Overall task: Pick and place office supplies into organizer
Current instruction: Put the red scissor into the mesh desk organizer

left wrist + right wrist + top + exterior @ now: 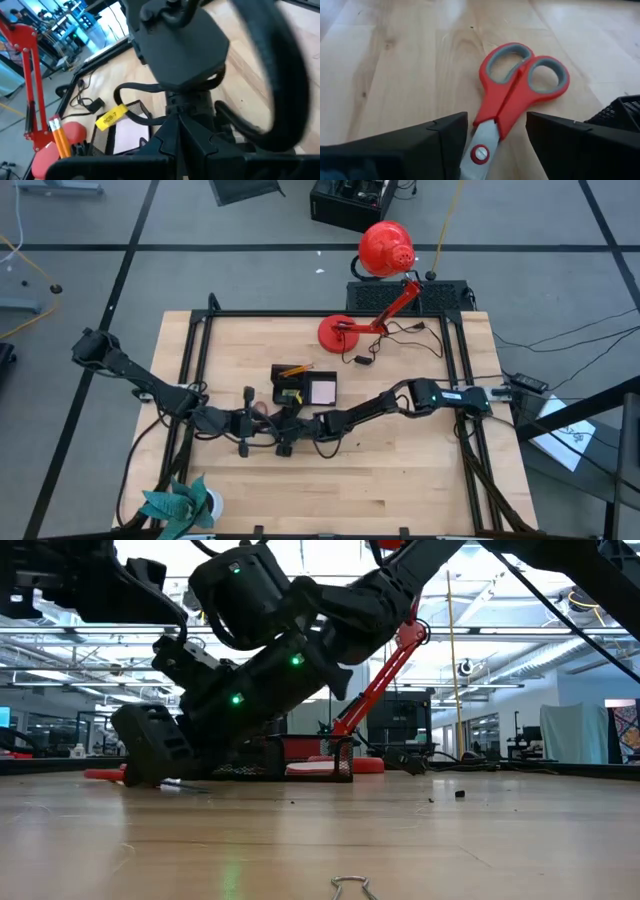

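Looking down from the high view: both arms meet at table centre, just in front of the black organizer (pixel 303 388). Left gripper (pixel 247 423) and right gripper (pixel 290 430) sit close together, tangled with cables; finger state can't be told from here. Orange pencil (pixel 295 369) lies at the organizer's far edge, pink notepad (pixel 322 391) sits in its right compartment. Red desk lamp (pixel 372 290) stands behind, its round base on the table; teal plant (pixel 178 505) at the near left corner.

Low view: dark arm bodies fill the upper left, coming down to the wooden table (pixel 400 840). A gripper (pixel 150 750) is down near the tabletop; which arm it belongs to can't be told. Something red pokes out low beside it, touching the wood, too hidden to name. Mesh organizer (pixel 300 768) behind, lamp arm rising past it. A small wire clip (pixel 350 887) lies at the near edge.

Left wrist view: mostly blocked by the other arm's dark housing. Own fingers not readable, can't tell the opening. Orange pencils (pixel 60 137), a yellow tag (pixel 111 118) and the notepad (pixel 131 137) show past it.

Right wrist view: right gripper (pixel 496 142) part open, fingers (pixel 420 147) on either side of the red-handled scissors (pixel 512 92), not gripping. Scissors lie flat on the wood, closed, handles pointing away, pivot between the fingers. Organizer corner (pixel 620 112) just beside.
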Action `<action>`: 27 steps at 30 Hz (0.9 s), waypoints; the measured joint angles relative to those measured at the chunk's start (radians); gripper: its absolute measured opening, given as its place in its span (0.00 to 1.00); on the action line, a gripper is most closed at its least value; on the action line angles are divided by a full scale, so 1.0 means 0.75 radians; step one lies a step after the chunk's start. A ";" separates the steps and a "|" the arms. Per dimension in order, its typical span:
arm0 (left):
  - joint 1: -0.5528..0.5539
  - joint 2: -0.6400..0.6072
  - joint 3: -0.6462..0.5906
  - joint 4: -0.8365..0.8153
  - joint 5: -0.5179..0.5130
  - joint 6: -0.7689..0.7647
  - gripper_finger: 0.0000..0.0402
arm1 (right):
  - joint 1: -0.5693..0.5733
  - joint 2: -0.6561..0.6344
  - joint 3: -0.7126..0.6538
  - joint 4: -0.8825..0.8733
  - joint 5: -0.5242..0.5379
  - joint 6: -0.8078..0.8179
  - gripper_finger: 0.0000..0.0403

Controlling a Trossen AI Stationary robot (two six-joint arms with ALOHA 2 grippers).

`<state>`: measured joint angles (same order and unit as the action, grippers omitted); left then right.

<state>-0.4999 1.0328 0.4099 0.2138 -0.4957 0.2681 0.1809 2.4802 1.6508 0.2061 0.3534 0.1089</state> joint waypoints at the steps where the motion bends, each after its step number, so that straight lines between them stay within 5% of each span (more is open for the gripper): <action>1: 0.000 0.000 0.000 0.000 0.000 0.014 0.06 | 0.004 0.000 -0.001 -0.005 -0.006 -0.001 0.48; 16: 0.001 0.000 0.000 0.099 -0.001 0.210 0.06 | 0.028 0.002 -0.003 -0.057 -0.390 -0.023 0.37; 21: 0.002 0.000 0.000 0.100 -0.001 0.245 0.06 | 0.032 -0.007 -0.005 -0.037 -0.397 -0.020 0.34; 27: 0.003 0.000 0.000 0.101 -0.003 0.267 0.06 | 0.059 0.000 -0.007 0.030 -0.236 0.016 0.35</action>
<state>-0.4980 1.0327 0.4099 0.2893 -0.4980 0.4686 0.2250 2.4798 1.6455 0.2283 0.1764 0.1209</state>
